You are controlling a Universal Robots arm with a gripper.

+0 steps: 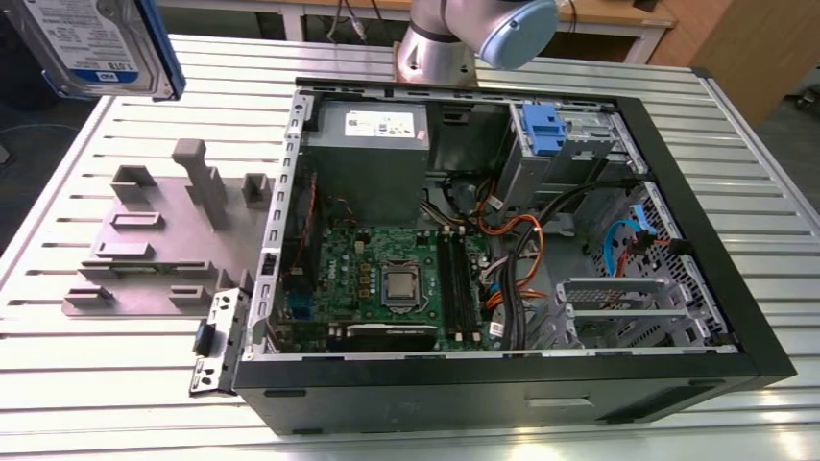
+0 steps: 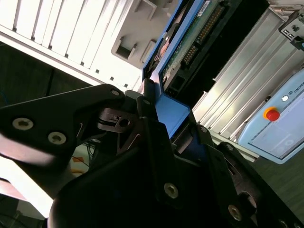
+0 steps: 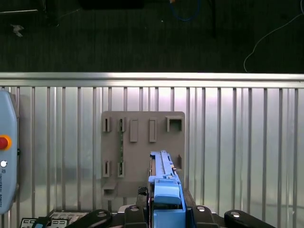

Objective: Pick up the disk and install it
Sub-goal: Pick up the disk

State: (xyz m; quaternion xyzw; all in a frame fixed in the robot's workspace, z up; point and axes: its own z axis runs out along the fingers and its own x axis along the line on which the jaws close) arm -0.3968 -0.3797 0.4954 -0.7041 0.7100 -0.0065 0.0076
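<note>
Holds the disk [image 3: 160,166] in the black, bolted gripper [image 3: 166,211], clamped shut on its glossy blue plastic tab end. Edge-on in the air: flat silver slab, green circuit face, long axis pointing away from the wrist. Beneath it, a matte grey slotted fixture [image 3: 137,152] on the ribbed aluminium worktop [image 3: 237,142]. Farther off, an open black computer case [image 1: 513,384].
</note>
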